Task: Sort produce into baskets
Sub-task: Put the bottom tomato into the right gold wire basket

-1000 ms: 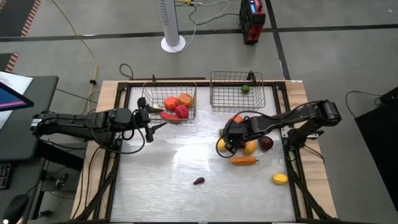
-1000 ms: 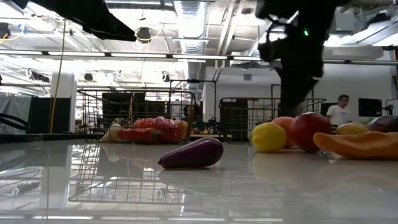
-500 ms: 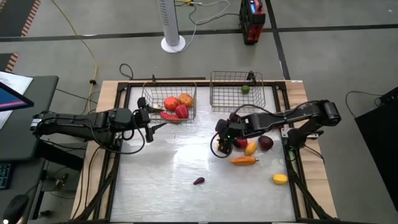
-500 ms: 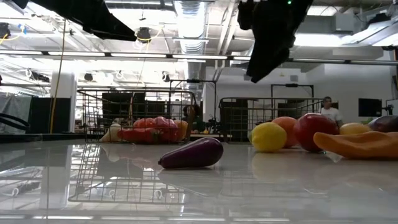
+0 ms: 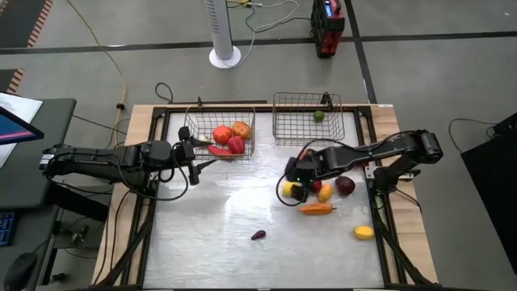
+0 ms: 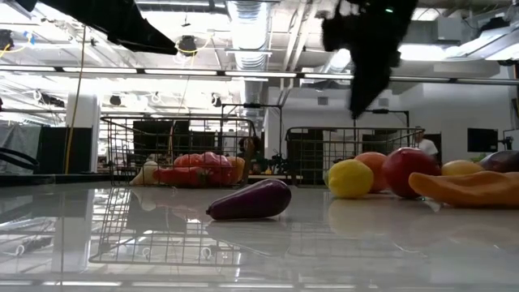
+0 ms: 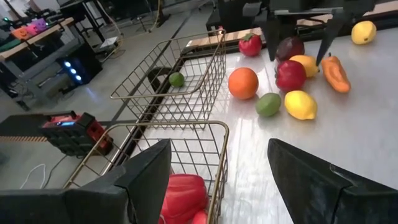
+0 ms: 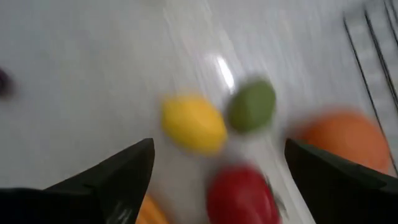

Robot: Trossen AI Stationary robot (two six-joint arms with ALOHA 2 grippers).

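A grey concrete floor (image 5: 436, 73) surrounds the bench (image 5: 210, 242). A white pedestal fan base (image 5: 225, 56) and a red device (image 5: 327, 28) stand beyond it. Fluorescent ceiling lights (image 6: 243, 73) illuminate exposed ducting (image 6: 243, 24).

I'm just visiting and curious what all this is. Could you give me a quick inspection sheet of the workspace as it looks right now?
Surface: pale glossy table, bare in front.
Job's things: left basket holds red and orange pieces; right basket holds one lime. Loose cluster by the right arm: lemon, green piece, orange, red apple, orange pepper. An eggplant and a yellow piece lie apart.
Clutter: nothing seen.
Grippers: left gripper waits beside the left basket, jaws apart, empty; right gripper hangs over the cluster, jaws wide, empty.
Cables: yellow and black leads on the floor.
Surroundings: fan stand, red device, a person far off.
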